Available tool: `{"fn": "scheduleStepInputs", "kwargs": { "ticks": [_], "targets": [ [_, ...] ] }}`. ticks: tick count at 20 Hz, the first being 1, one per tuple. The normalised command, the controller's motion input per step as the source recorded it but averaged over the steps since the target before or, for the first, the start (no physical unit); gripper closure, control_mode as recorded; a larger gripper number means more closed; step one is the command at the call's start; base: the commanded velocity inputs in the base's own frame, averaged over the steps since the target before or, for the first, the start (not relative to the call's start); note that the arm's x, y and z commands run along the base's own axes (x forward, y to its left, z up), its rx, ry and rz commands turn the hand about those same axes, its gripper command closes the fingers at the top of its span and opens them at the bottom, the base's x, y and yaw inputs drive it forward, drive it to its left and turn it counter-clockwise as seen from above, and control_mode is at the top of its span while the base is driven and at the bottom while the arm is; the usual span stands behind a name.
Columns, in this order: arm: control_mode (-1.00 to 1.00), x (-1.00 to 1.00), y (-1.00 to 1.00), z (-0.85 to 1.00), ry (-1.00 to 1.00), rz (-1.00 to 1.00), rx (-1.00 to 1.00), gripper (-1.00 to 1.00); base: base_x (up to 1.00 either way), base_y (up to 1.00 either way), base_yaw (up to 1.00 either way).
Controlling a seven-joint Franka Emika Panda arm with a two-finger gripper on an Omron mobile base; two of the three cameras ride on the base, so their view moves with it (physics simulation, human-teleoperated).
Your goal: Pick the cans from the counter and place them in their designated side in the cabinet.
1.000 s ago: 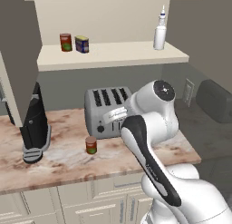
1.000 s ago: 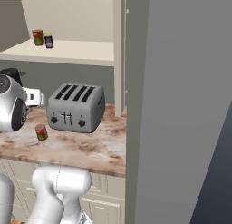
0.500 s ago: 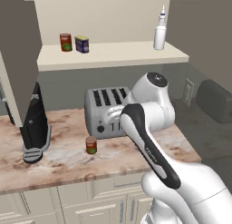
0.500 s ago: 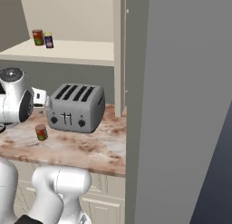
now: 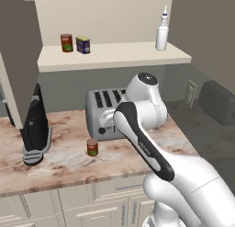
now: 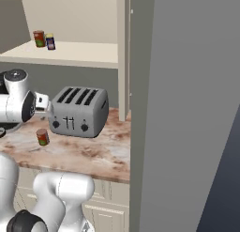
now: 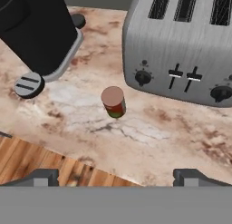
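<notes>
red-brown and small, one can (image 7: 113,101) stands up on the pinkish marbled tabletop (image 7: 149,137), just in front of the silver toaster (image 7: 181,41). two more cans, a red-brown one (image 5: 67,42) and a blue one with a yellow top (image 5: 83,44), already stand side by side at the left end of the cabinet shelf (image 5: 114,53). so we think one can is left to pick up.

our hand (image 7: 115,175) hangs above the tabletop's front edge, looking down at the can. its two dark tips are spread wide, with nothing between them. the can sits in the middle of the gap but well apart from the tips.

what could go wrong? the can is little and light, so if we come down crooked, one tip may bump it and knock it over, and then it may roll. it stands near the toaster, so a tip could also hit the toaster's front with its knobs and levers.

a tall black machine (image 7: 36,32) on a grey foot stands to one side of the can, near but not touching. a white squeeze bottle (image 5: 161,34) stands at the far right of the shelf. on the way up, the shelf edge and the grey-brown door (image 5: 18,51) on the left could get in our way.
</notes>
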Motion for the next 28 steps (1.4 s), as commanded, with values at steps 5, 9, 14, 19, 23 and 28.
{"fn": "scheduleStepInputs", "kwargs": {
  "ticks": [5,9,14,19,23,28],
  "targets": [
    [-1.00,0.02,0.18,-0.20,-0.07,0.00,-0.05,-1.00,0.00,0.00,0.00],
    [-1.00,0.00,0.06,-0.10,-0.14,0.00,-0.06,-1.00,0.00,0.00,0.00],
    [-1.00,0.06,0.04,-0.15,-0.08,0.00,-0.04,-1.00,0.00,0.00,0.00],
    [-1.00,0.17,0.05,-0.18,-0.02,0.00,0.00,-1.00,0.00,0.00,0.00],
    [-1.00,0.23,0.07,-0.16,0.00,0.00,0.00,-1.00,0.00,0.00,0.00],
    [-1.00,0.24,0.06,-0.12,0.00,0.00,0.00,-1.00,0.00,0.00,0.00]
  ]
}}
